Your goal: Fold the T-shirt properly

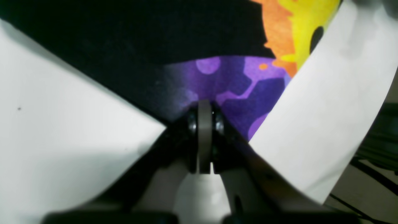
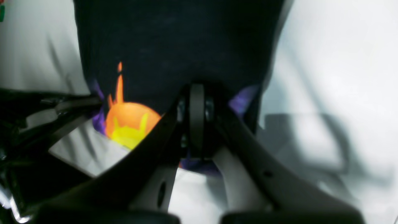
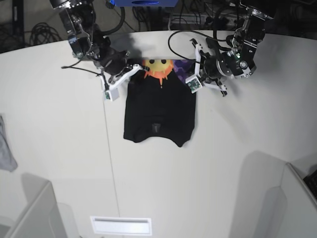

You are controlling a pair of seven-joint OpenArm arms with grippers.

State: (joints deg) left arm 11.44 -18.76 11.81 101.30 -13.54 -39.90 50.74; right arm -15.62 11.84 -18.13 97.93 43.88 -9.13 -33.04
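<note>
The T-shirt lies on the white table, black and plain toward the near side, with its sun face print on purple at the far edge. My left gripper is at the shirt's far right corner. In the left wrist view, the left gripper is shut, pinching purple printed cloth of the T-shirt. My right gripper is at the far left corner. In the right wrist view, the right gripper is shut on the black edge of the T-shirt.
A small grey cloth hangs at the table's left edge. Cables and a blue box lie behind the far edge. A white slotted panel sits at the near side, with pale partitions at both near corners.
</note>
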